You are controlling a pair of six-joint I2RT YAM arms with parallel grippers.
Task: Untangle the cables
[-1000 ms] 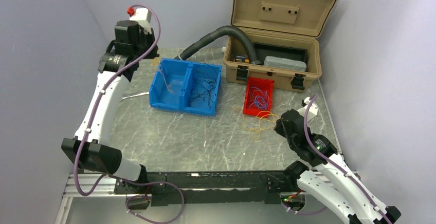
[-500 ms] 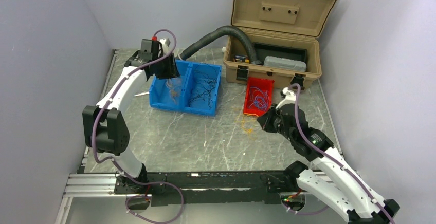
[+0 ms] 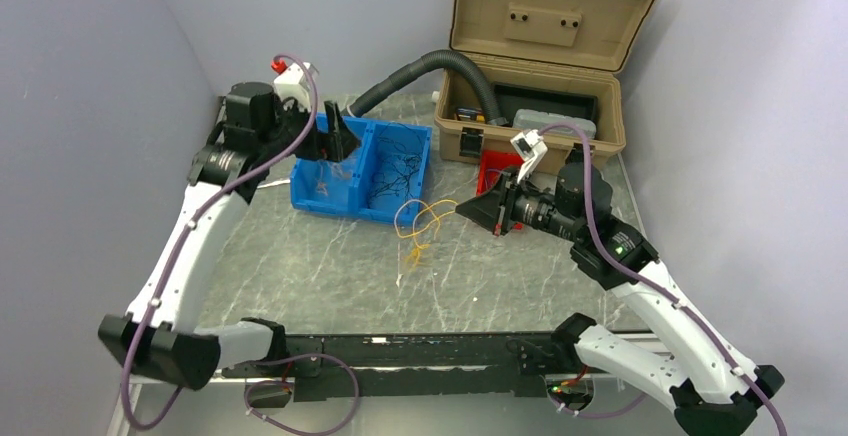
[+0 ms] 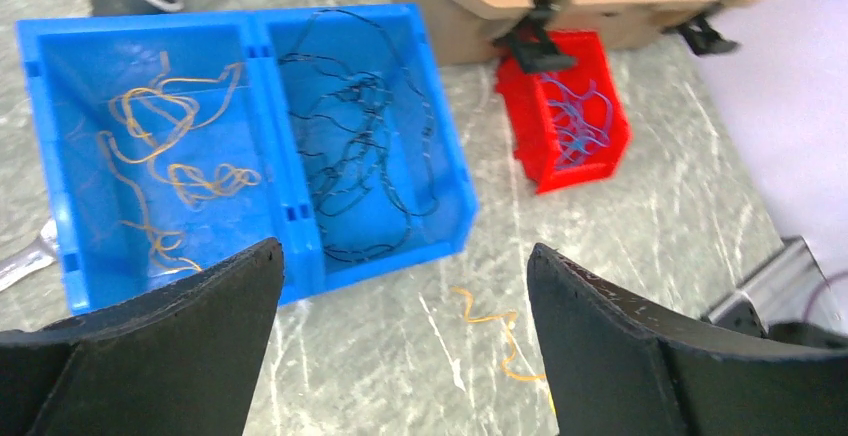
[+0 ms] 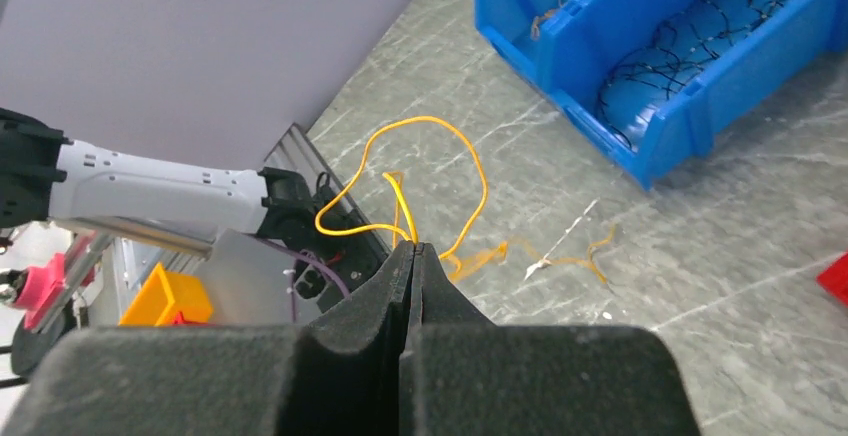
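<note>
From above, the right tool (image 3: 465, 210) hides most of the red bin (image 3: 495, 163). Its closed fingers (image 5: 375, 296) cover the yellow cable's (image 5: 420, 119) pinched part; the wrist view crops the blue bin (image 5: 740, 71).

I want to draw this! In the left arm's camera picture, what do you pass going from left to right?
Orange cables in the blue bin, left half → black cables in its right half → red bin holding blue cables.
</note>
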